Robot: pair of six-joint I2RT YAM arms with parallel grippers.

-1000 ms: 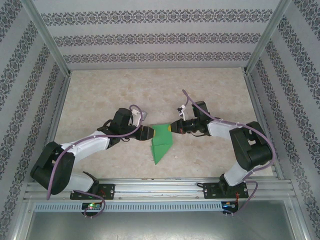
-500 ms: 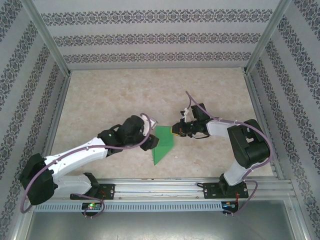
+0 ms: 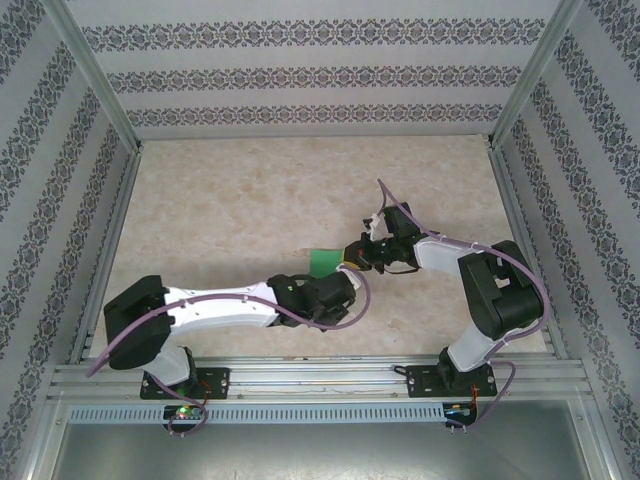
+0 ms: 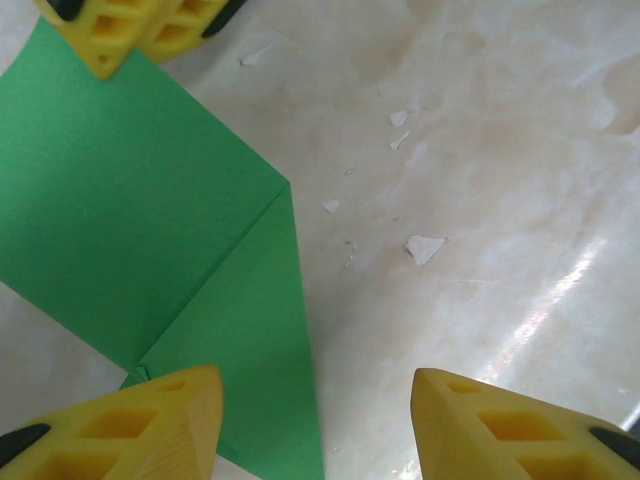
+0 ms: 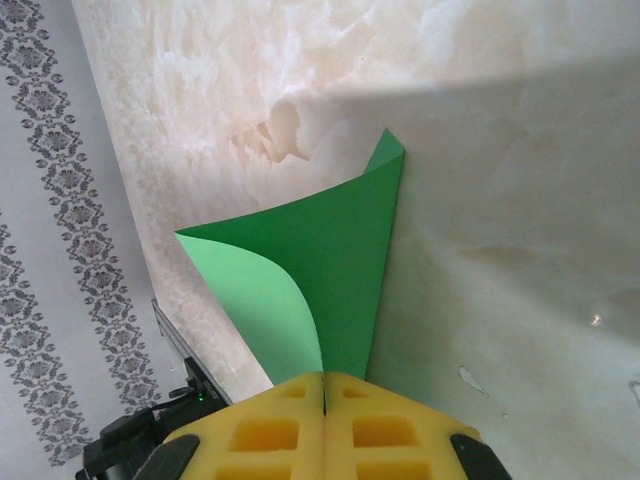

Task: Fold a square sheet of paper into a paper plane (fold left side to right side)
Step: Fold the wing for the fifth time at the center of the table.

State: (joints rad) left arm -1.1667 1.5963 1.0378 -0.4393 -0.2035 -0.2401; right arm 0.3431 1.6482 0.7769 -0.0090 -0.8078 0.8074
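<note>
A square sheet of paper [image 4: 150,220], bright green, thin and matt, shows smooth faces broken by one sharp crease; its curled underside is a paler green in the right wrist view. Beneath it, the table [image 3: 230,200] has a cream, marble-patterned top, smooth and glossy enough to throw a streak of glare, with small white flecks [image 4: 425,247] chipped in the finish. The left gripper [image 4: 316,425] and right gripper [image 5: 325,400] have yellow, matt, moulded-looking fingers with rectangular hollows. The left arm [image 3: 215,308] and right arm [image 3: 495,290] wear white and black plastic-looking shells. The rails [image 3: 320,378] look like brushed metal, and the walls [image 3: 320,75] are matt and printed.
</note>
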